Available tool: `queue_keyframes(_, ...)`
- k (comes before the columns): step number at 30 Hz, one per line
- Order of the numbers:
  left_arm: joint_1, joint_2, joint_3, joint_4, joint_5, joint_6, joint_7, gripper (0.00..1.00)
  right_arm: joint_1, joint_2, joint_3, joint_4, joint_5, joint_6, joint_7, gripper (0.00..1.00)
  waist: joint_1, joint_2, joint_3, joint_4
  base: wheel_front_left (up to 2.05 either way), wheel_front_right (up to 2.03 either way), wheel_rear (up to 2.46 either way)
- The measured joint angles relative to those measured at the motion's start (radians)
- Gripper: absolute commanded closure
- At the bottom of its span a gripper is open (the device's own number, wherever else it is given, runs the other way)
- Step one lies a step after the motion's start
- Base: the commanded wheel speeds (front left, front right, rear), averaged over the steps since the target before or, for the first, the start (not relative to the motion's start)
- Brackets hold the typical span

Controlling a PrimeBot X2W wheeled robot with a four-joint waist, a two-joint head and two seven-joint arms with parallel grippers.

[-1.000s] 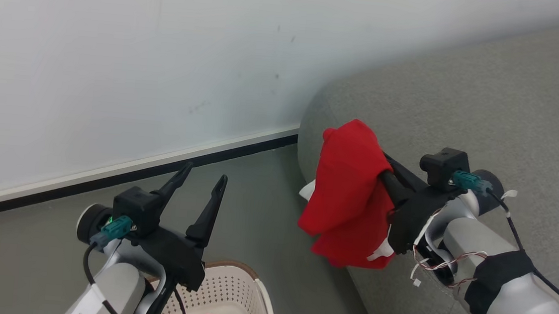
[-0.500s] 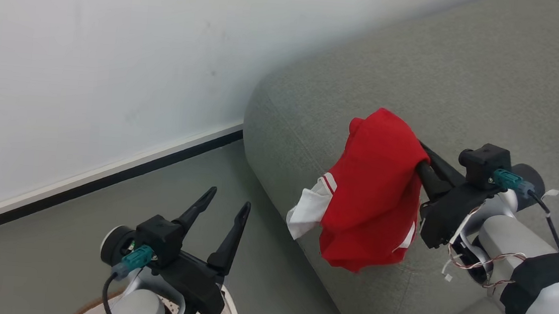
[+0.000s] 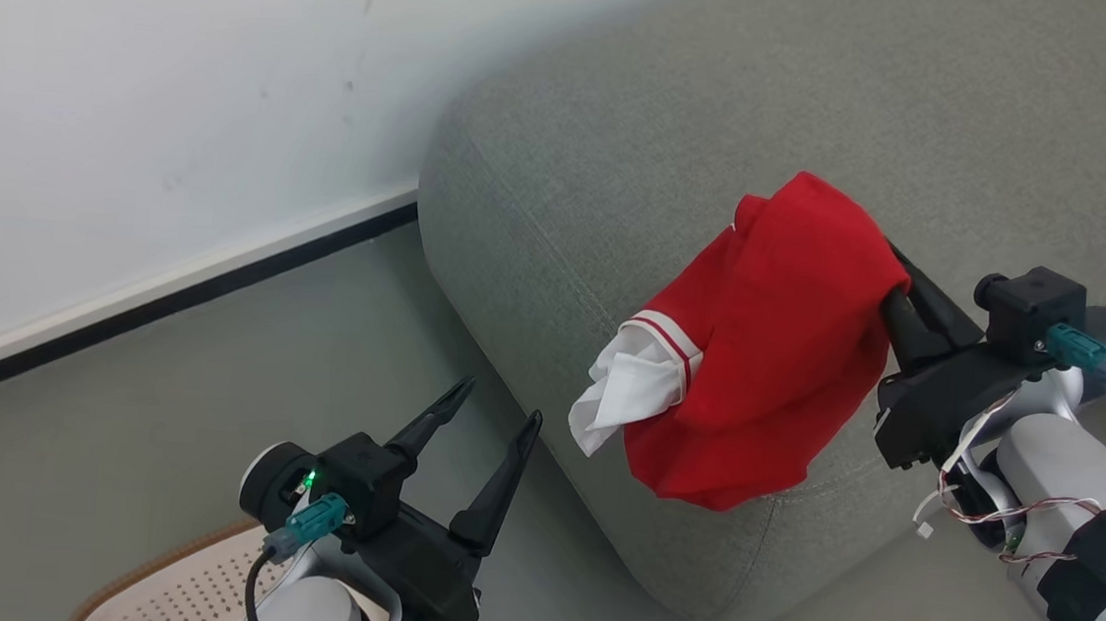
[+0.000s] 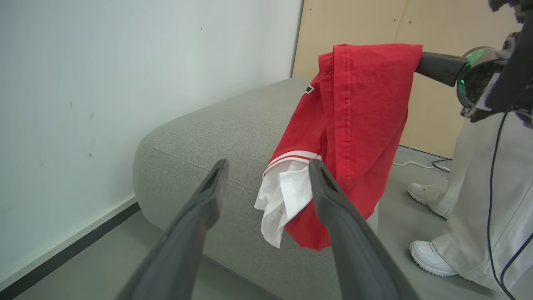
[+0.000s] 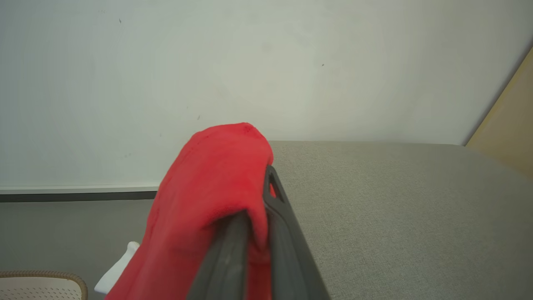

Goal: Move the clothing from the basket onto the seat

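The right jaws are closed and gripping the clothing (image 3: 773,338). In the right wrist view their two dark fingers (image 5: 227,254) lie almost together, with red fabric pinched between them and folded over the tips. The left jaws are wide open and hold nothing. Their fingers (image 3: 497,489) form a V pointing toward the left end of the seat.

**Clothing**
- The held piece is bright red.
- A white panel (image 3: 631,391) edged with red-and-white striped trim hangs at its lower left.
- The garment drapes down from the right jaws over the rounded left end of the seat (image 3: 604,166).
- Whether the lowest fold touches the upholstery cannot be told.

**Seat**
- It is a large grey woven-fabric sofa on the right of the scene.
- Its far side runs along the wall.
- The top surface next to the garment is bare grey fabric.

**Basket**
- The basket (image 3: 153,560) stands on the floor (image 3: 212,382) at the near left, well apart from the held garment.
- Its brown rim and perforated cream wall show beneath the left arm (image 3: 312,617).
- The arm hides its contents.

**Surroundings**
- A dark baseboard (image 3: 169,292) runs along the foot of the wall.
- In the left wrist view, a person in pale trousers (image 4: 479,187) and white shoes (image 4: 431,258) stands on the floor beyond the seat.
- A pale wooden panel (image 4: 354,25) stands behind the person.
- A white cable (image 4: 416,165) lies on the floor at the foot of the panel.
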Motion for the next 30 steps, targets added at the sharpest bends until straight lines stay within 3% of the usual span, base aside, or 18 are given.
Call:
queue_keyframes(7, -0.019, 0.008, -0.007, -0.019, 0.027, 0.000, 0.000, 0.00, -0.011, -0.008, -0.038, -0.044, -0.005, -0.007, 0.000, 1.00, 0.0001, 0.0000, 0.046, -0.007, 0.00, 0.00, 0.00)
queue_keyframes(13, -0.029, 0.023, -0.010, -0.058, 0.045, 0.001, 0.007, 0.00, -0.160, -0.009, -0.088, -0.034, -0.006, 0.011, 0.000, 1.00, 0.0001, 0.0000, 0.098, -0.006, 0.00, 0.00, 0.00)
queue_keyframes(30, -0.228, 0.025, -0.037, -0.181, 0.115, 0.001, 0.099, 0.00, -0.517, -0.109, -0.240, 0.220, 0.029, 0.043, 0.000, 1.00, 0.0004, 0.0001, 0.309, 0.066, 0.00, 0.00, 0.00)
